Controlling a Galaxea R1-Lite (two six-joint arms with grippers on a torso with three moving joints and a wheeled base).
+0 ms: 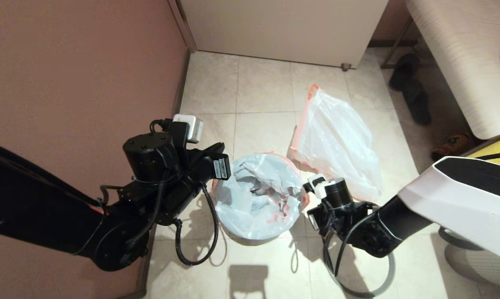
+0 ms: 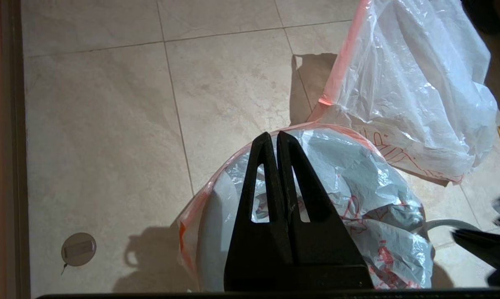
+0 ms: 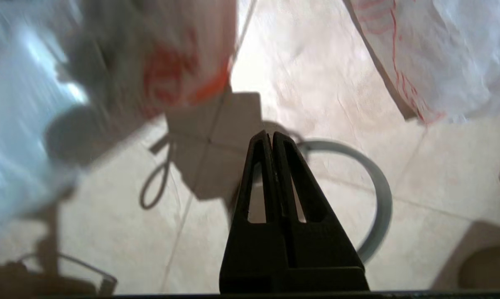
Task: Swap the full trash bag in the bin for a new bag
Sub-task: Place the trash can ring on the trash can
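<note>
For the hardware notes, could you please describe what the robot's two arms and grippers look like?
The left arm is all black, with looping corrugated black cables, a white camera box and a barcode label. The right arm has a white shell with a black panel above black wrist joints. The left gripper and right gripper have matte black triangular fingers with slot cut-outs.

Floor [image 1: 266, 95]: stone-look tiles, smooth, low sheen, mottled beige, thin grout lines.

Bag lining the bin [image 1: 258, 195]: thin translucent plastic film, crinkled, shiny where light is caught; orange-red print and pink-orange hem are seen.

Bag lying on the floor [image 1: 337, 145]: same thin translucent film, creased, glossy highlights.

Grey hoop [image 3: 378, 195]: smooth, plastic-looking, dull sheen.

Left gripper [image 2: 275, 141]: matt black plastic.

Wall [image 1: 75, 70]: matt, painted.
</note>
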